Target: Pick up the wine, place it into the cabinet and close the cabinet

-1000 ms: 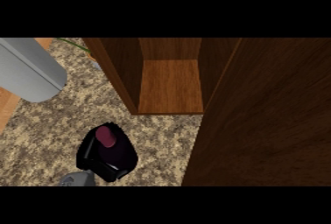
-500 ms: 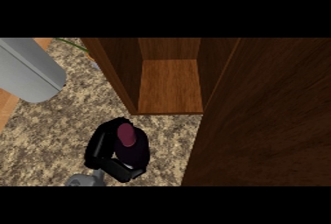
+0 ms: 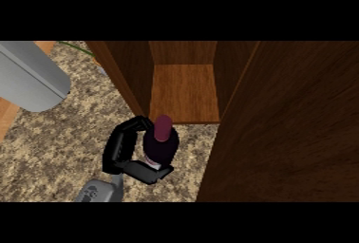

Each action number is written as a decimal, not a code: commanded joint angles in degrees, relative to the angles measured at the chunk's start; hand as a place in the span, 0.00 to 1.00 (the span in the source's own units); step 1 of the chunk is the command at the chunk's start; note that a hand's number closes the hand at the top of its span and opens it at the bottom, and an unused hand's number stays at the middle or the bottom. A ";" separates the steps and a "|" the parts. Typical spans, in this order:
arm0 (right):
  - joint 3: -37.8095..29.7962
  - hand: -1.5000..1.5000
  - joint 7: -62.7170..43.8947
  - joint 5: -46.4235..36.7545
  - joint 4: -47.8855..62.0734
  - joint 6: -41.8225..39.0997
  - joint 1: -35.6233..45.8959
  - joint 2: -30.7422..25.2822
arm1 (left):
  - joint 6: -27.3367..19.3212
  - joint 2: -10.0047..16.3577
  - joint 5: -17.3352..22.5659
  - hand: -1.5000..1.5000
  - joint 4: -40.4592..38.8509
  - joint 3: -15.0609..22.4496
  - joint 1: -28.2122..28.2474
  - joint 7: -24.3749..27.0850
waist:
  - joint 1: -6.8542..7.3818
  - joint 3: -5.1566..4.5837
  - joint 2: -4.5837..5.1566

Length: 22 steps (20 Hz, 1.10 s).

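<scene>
From the head view, the cabinet (image 3: 184, 92) stands open at the counter's far side, and only its lighter wooden floor shows between darker side walls. Its door (image 3: 294, 133) is swung out toward the viewer and fills the right of the view. The wine (image 3: 161, 144) is outside the cabinet, just in front of the floor's front edge, with its maroon neck tipped toward the opening. The left hand (image 3: 120, 154) holds it, fingers curled round the dark body from the left and the thumb across its near end, beside a pale label. The counter (image 3: 49, 152) is speckled beige stone. A large grey cylinder (image 3: 28, 76) lies over its far-left corner, beside an orange-brown strip along the left edge.
</scene>
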State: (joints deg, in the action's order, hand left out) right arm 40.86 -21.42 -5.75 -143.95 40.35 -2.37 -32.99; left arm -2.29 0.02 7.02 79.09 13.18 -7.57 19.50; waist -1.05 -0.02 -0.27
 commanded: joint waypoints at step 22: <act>2.04 0.00 2.83 1.20 -12.16 -0.56 -7.86 -4.42 | -7.41 0.01 3.50 1.00 -26.02 -2.25 -25.09 1.32 | -2.70 0.00 0.28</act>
State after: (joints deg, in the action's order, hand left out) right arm 41.38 -16.76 -4.34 -143.83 40.00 -4.99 -35.03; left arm -9.77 0.82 8.84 61.09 12.07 -24.21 23.31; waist -1.58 0.38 -1.09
